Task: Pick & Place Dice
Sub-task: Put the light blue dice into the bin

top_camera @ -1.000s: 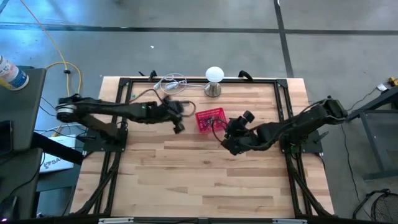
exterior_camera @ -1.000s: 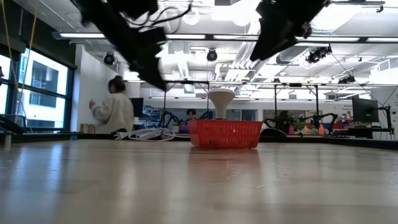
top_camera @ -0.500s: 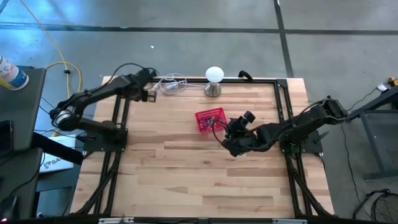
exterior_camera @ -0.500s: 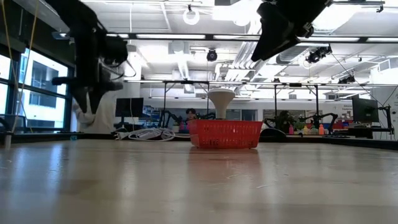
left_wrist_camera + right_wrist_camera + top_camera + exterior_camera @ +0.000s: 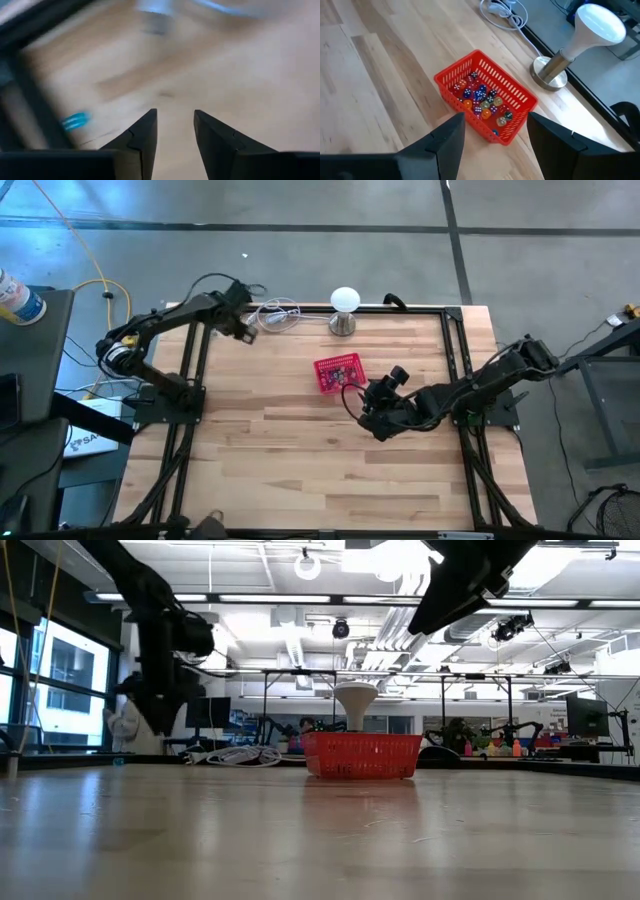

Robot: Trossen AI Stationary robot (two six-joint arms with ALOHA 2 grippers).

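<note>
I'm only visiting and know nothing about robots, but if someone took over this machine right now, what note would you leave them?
Left gripper: open, nothing between its fingers, at the table's far left corner near the white cable.
Right gripper: open, holding nothing, raised just beside the red basket, looking down into it.
Dice: a pile of mixed colours lies inside the basket, which stands near the lamp.
Done: only one teal die shows on the bare table.
Left: neither gripper holds a die, so the teal die's pick and place remains.
</note>
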